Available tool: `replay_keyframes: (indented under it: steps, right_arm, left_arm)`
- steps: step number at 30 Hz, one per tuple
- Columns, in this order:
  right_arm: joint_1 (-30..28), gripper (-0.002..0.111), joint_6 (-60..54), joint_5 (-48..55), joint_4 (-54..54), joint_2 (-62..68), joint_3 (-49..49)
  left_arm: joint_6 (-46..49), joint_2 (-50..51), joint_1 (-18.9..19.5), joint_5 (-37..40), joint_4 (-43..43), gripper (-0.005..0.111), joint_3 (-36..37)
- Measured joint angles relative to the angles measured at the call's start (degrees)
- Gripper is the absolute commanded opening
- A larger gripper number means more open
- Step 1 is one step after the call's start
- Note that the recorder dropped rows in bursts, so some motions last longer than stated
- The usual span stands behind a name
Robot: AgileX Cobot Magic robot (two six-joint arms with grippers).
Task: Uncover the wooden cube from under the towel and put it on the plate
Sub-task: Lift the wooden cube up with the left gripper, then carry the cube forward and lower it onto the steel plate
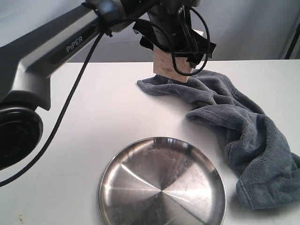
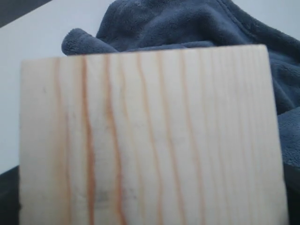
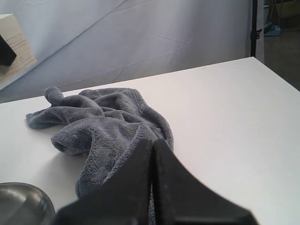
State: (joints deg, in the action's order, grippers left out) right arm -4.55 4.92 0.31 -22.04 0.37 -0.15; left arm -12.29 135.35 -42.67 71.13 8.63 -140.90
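Grip on wooden cube [image 1: 169,66] by left claw [image 1: 177,48], clear of table [image 1: 93,122].
Spread wide, one finger on each of two opposite faces, with the lower half of the block showing below the fingers and its grained side filling the left wrist view. Hangs high above the far corner of the towel [image 1: 234,122], at 12 o'clock from the plate [image 1: 140,187], well apart from the dish. Bunched cloth running from 12 o'clock round to 3 o'clock of the plate, just beside its rim. Right claw [image 3: 152,187] fully closed, fingers pressed together with nothing between them; seen only in its own wrist view.
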Motion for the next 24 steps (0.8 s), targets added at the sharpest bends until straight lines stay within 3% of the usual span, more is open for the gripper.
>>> replay_keyframes:
  steps: [11, 24]
  right_arm:
    - [0.0, 0.003, 0.0, 0.0, 0.0, 0.0, 0.0]
    - [0.0, 0.003, 0.0, 0.0, 0.0, 0.0, 0.0]
  left_arm:
    - [1.5, -0.3, -3.3, 0.0, 1.8, 0.0, 0.0]
    - [-0.6, -0.3, -3.4, 0.0, 1.9, 0.0, 0.0]
